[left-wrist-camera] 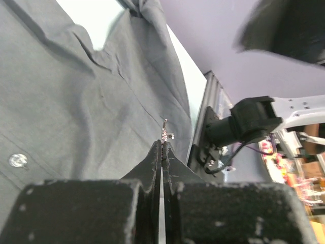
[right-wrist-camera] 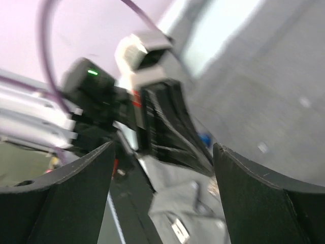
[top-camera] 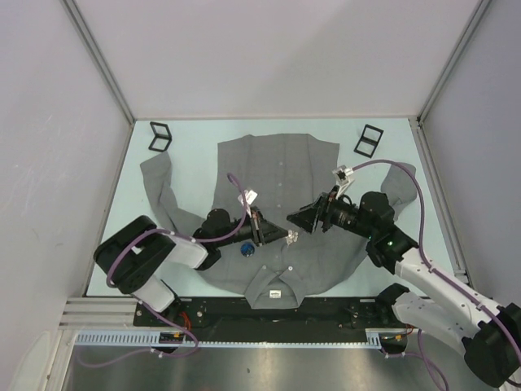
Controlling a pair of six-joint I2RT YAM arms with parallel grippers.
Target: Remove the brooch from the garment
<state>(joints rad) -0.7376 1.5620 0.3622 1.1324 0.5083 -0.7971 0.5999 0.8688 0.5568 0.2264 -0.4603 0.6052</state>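
**Left gripper** (left-wrist-camera: 162,146): fingers pressed together, pinching a small silvery brooch (left-wrist-camera: 164,133) at their very tips. Whether the brooch touches the cloth cannot be told.

**Garment** (top-camera: 277,175): grey shirt, spread flat on the table (top-camera: 195,134) beneath both grippers. Its white neck label (top-camera: 275,294) lies nearer the arm bases than either gripper. One white button (left-wrist-camera: 18,160) shows left of the closed fingers.

**Blue item** (top-camera: 247,249): small, on the shirt, just beside the left gripper's body.

**Right gripper** (top-camera: 295,220): jaws wide apart, holding nothing, tips near the left gripper's tips and facing them.

**Black frames** (top-camera: 160,136): two, at the far table corners, well apart from both grippers.
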